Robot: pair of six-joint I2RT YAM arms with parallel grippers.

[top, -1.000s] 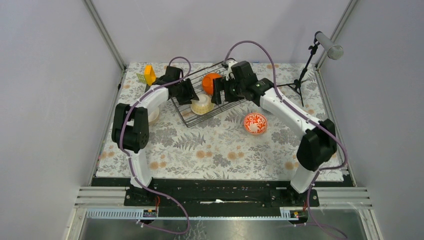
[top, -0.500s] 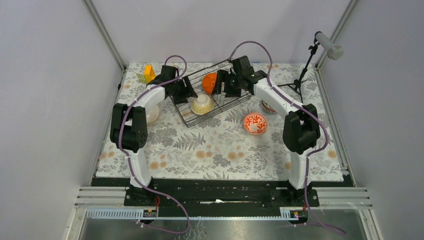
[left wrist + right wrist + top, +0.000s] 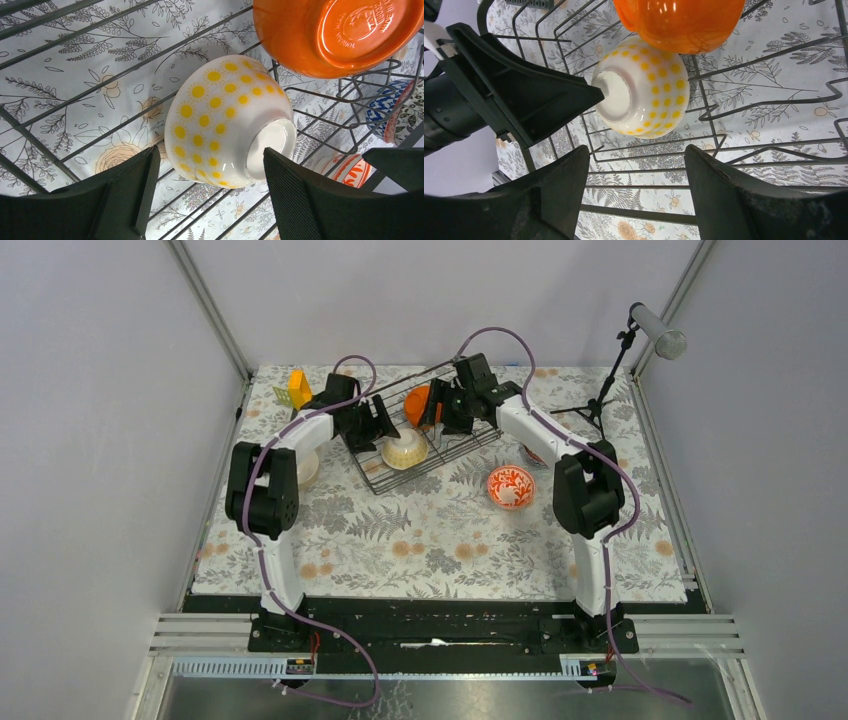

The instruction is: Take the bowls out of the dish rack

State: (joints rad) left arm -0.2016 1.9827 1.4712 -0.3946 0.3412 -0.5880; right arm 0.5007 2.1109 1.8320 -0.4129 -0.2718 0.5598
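**Both tools stand open at the rack, and neither bowl is gripped**

Within the last second the right arm has folded its elbow in, and the right tool [image 3: 636, 150], wide and empty, now looks down on the orange bowl [image 3: 679, 20]. The left arm has barely moved. The left tool [image 3: 210, 152] is spread wide around the cream bowl with yellow dots [image 3: 227, 120] without clamping it. That bowl lies on its side on the thin dark wires of the dish rack [image 3: 455, 448], just beside the orange one, so two bowls likely remain to unload. A red-patterned bowl [image 3: 511, 486] already sits on the floral tabletop [image 3: 420, 540]. The bowls are glossy, round glazed ceramic and probably slippery.
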